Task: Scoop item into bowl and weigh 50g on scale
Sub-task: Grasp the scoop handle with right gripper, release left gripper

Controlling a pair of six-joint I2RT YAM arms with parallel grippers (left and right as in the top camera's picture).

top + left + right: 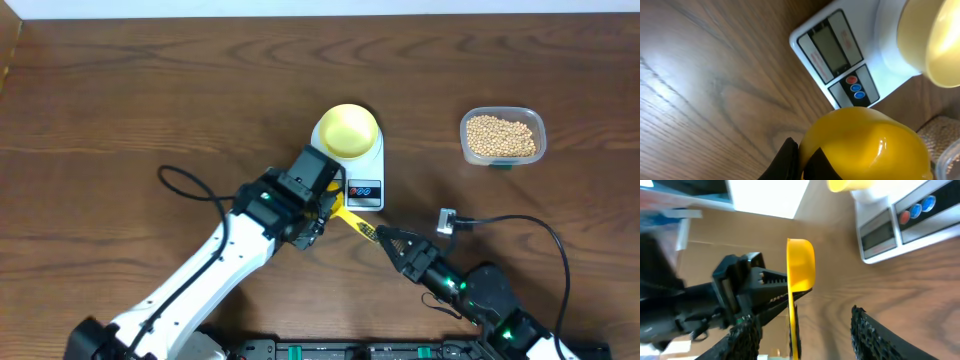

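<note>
The left gripper (323, 216) is clamped on the cup of the bright yellow plastic measuring spoon (352, 221). Its handle runs diagonally into the right gripper (805, 340), whose jaws stand half open on both sides, not touching it. The small tan beans (502, 137) lie in a clear tub (543, 132) well apart to the right, with bare wooden table (150, 90) between.

Yellow spoon (865, 145) fills foreground — bowl (926, 36) sits on scale (832, 50).

White left arm (215, 265), black textured right gripper (386, 239), looping black cables (185, 180).
</note>
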